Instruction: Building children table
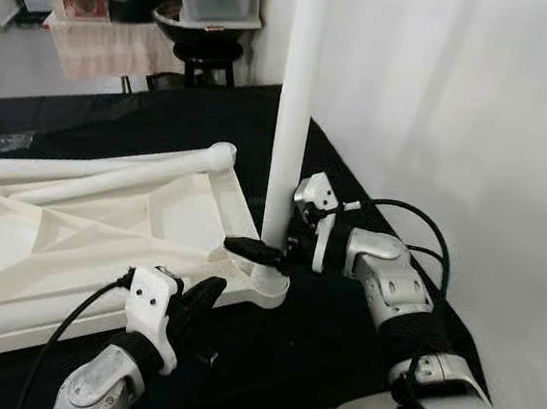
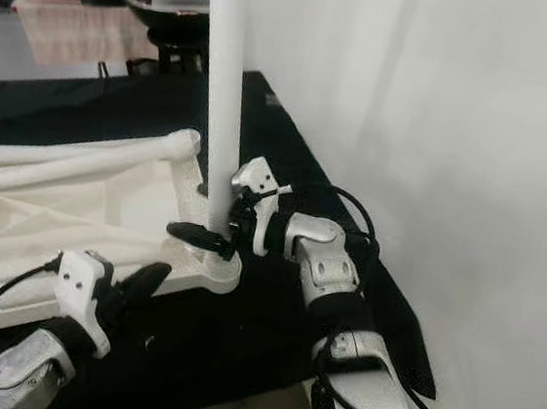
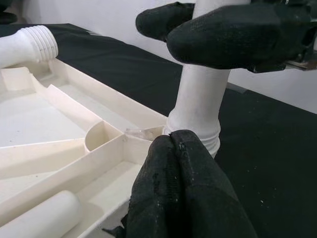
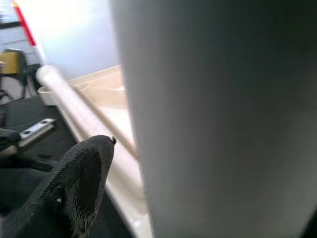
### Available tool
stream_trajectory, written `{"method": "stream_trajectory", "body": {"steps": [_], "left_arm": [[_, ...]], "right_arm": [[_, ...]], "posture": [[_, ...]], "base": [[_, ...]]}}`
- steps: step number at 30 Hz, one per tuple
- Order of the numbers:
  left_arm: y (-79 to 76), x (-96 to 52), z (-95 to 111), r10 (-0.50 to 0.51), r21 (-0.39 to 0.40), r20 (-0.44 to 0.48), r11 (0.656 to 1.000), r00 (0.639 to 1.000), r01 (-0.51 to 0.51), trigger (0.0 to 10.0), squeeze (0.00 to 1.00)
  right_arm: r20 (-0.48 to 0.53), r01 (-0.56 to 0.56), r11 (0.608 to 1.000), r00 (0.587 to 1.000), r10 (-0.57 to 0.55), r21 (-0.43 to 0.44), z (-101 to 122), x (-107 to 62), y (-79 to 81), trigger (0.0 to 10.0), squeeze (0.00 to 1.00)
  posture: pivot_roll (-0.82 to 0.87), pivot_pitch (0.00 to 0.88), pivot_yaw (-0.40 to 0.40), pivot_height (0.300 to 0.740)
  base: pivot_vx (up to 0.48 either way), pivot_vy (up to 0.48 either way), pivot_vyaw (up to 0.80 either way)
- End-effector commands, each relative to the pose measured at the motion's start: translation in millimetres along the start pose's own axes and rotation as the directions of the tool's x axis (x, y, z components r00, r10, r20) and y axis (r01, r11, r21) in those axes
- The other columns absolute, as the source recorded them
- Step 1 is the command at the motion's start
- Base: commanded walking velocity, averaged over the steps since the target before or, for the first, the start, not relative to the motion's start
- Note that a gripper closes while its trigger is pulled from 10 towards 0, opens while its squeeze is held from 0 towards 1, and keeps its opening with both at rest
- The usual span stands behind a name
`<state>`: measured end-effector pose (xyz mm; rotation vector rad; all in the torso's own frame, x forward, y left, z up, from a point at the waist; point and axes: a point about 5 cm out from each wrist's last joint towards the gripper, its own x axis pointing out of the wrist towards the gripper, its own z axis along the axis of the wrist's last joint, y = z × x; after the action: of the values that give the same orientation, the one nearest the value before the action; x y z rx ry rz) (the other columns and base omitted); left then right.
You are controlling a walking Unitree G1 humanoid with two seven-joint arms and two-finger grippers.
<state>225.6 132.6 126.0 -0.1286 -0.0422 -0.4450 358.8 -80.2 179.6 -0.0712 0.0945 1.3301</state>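
White plastic leg [image 1: 296, 97] upright in near-right corner socket of upturned table panel [image 1: 98, 232] on black tabletop [image 1: 356, 347] | right gripper [image 1: 277, 253] jaws open round leg base | left gripper [image 1: 202, 301] jaws closed, pressing panel edge | keep leg vertical, twist steadily, brace panel.
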Motion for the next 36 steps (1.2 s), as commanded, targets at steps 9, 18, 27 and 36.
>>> {"method": "stream_trajectory", "body": {"steps": [9, 18, 27, 36], "left_arm": [[-2.5, -1.2, -4.4, 0.008, -0.007, -0.017, 1.0, 1.0, -0.008, 10.0, 0.0], [-3.5, -4.1, -3.8, 0.002, -0.014, -0.017, 1.0, 1.0, -0.003, 10.0, 0.0], [0.1, -7.4, -2.8, 0.004, -0.011, -0.021, 1.0, 1.0, -0.004, 10.0, 0.0], [1.5, -5.8, -3.2, 0.034, -0.011, -0.014, 0.999, 0.999, -0.034, 10.0, 0.0]], "right_arm": [[0.017, -0.059, 0.998, 0.998, 0.059, 0.005, 0.2, 2.0, -2.0, 0.0, 0.0], [0.028, 0.154, 0.988, 0.988, -0.154, 0.007, -22.4, -19.9, -0.9, 0.0, 0.0], [-0.027, 0.714, 0.697, 0.7, -0.714, 0.07, -49.0, -3.8, 51.5, 0.0, 0.0], [-0.058, 0.641, 0.767, 0.767, -0.64, 0.014, -43.1, 10.7, 37.7, 10.0, 1.0]], "posture": [[0.01, 0.028, -0.008, 0.74], [0.0, 0.043, -0.007, 0.74], [-0.04, 0.047, 0.016, 0.74], [-0.01, 0.037, 0.005, 0.74]], "base": [[0.0, 0.0, 0.0], [0.0, 0.0, 0.0], [0.0, 0.0, 0.0], [0.0, 0.0, 0.0]]}}
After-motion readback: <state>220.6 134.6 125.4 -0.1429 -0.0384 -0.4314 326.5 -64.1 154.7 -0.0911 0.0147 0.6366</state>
